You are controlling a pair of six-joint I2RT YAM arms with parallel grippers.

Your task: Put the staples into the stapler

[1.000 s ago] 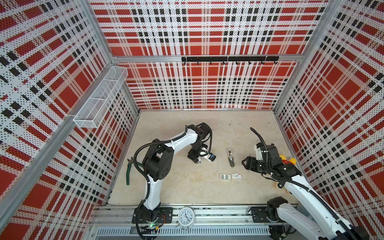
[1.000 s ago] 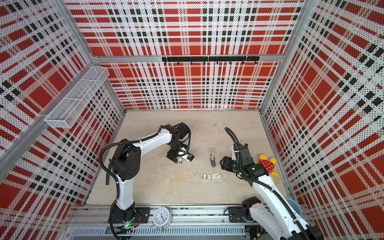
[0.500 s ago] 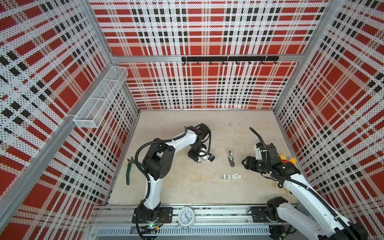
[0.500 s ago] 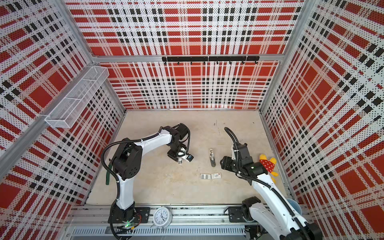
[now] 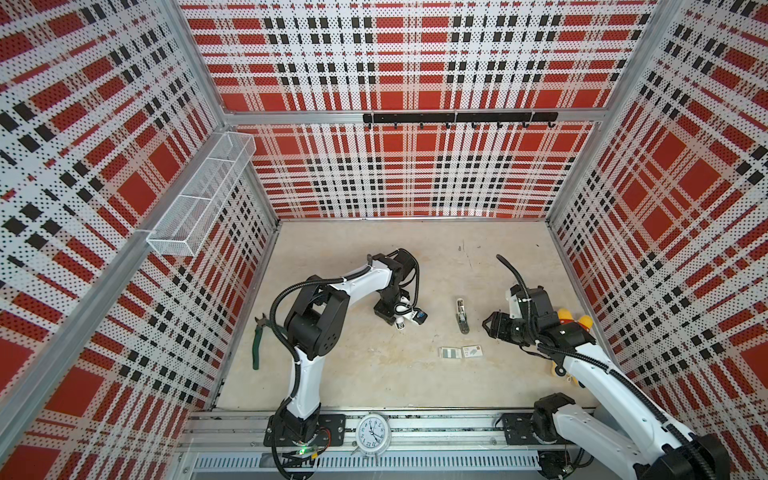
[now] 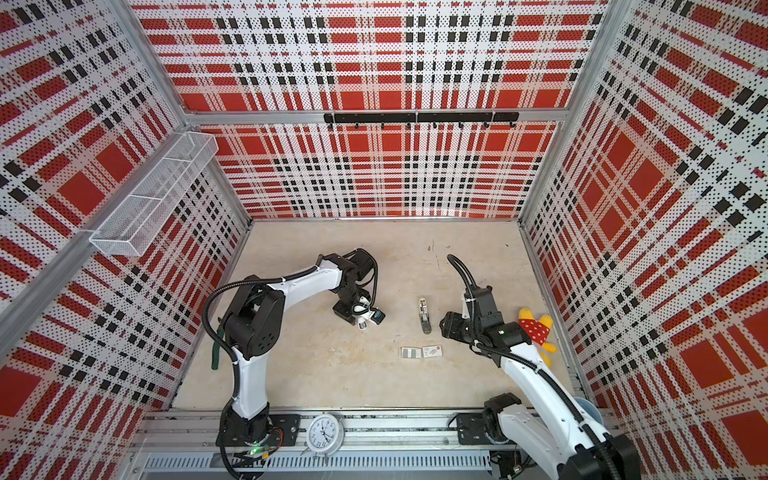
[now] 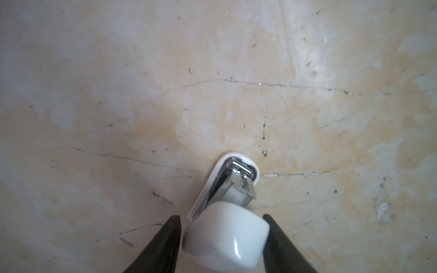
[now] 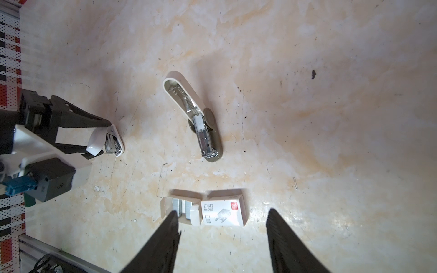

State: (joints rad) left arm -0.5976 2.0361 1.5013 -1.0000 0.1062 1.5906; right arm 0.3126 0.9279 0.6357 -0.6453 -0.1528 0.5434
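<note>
Silver-grey staple strips lie lower left of the empty, parted right gripper; left gripper clamps a white plastic stapler.

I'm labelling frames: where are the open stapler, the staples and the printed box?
open stapler (image 8: 205,139): right wrist view, metal channel.
staples (image 8: 188,205): right wrist view, grey strips.
printed box (image 8: 222,212): right wrist view, printed face.

L claw: low, ptg dwn, nipped on white stapler | R claw: hovering, fingers apart, arm bent

Red plaid walls, scuffed beige floor
</note>
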